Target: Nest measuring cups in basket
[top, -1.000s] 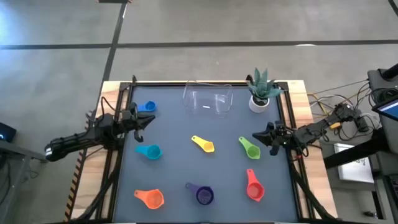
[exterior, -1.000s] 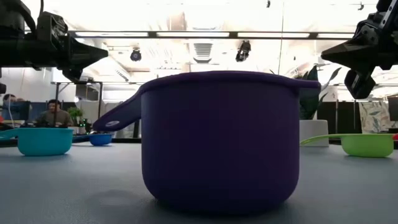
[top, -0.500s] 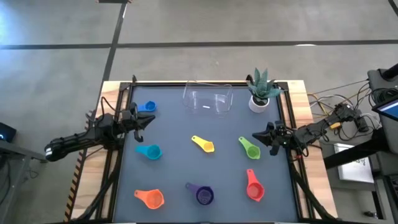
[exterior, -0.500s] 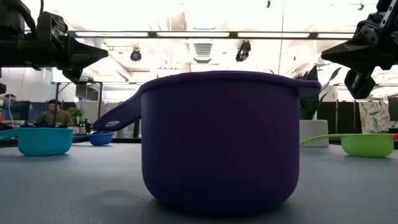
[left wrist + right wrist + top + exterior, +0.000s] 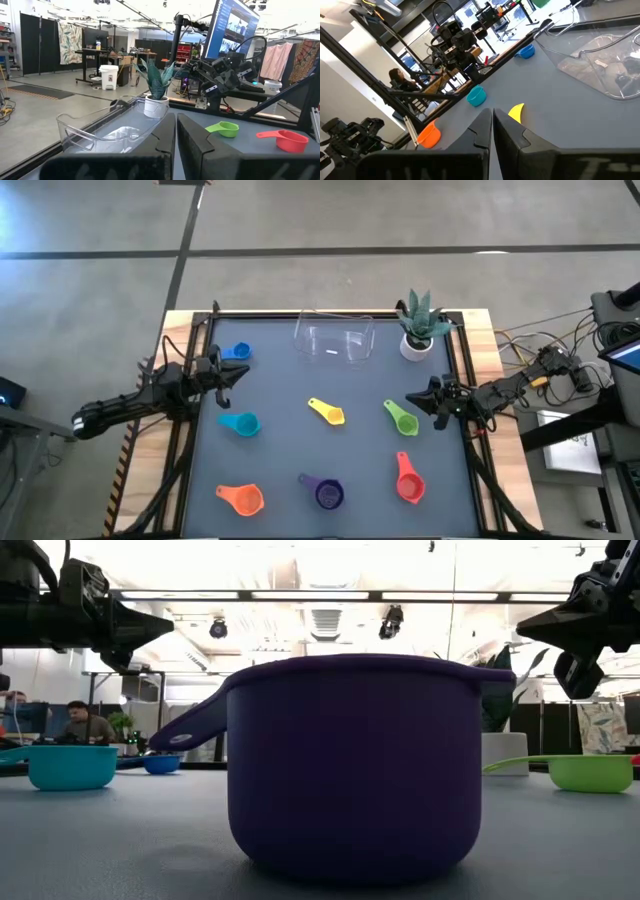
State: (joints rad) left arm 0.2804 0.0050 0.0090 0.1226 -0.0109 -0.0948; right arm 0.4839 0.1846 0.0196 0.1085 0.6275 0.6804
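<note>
Near the tabletop's (image 5: 280,430) left edge, my left gripper (image 5: 238,373) is hovering with jaws clenched and empty, between the blue cup (image 5: 238,352) and teal cup (image 5: 243,423). My right gripper (image 5: 413,401), likewise clenched, is hanging just beside the green cup (image 5: 402,420). The basket (image 5: 334,340) is sitting at the far edge.

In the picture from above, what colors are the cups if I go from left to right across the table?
Orange cup → purple cup → green cup. The blue, teal, yellow and red cups overlap these sideways: blue and teal with orange, yellow with purple, and red with green.
</note>
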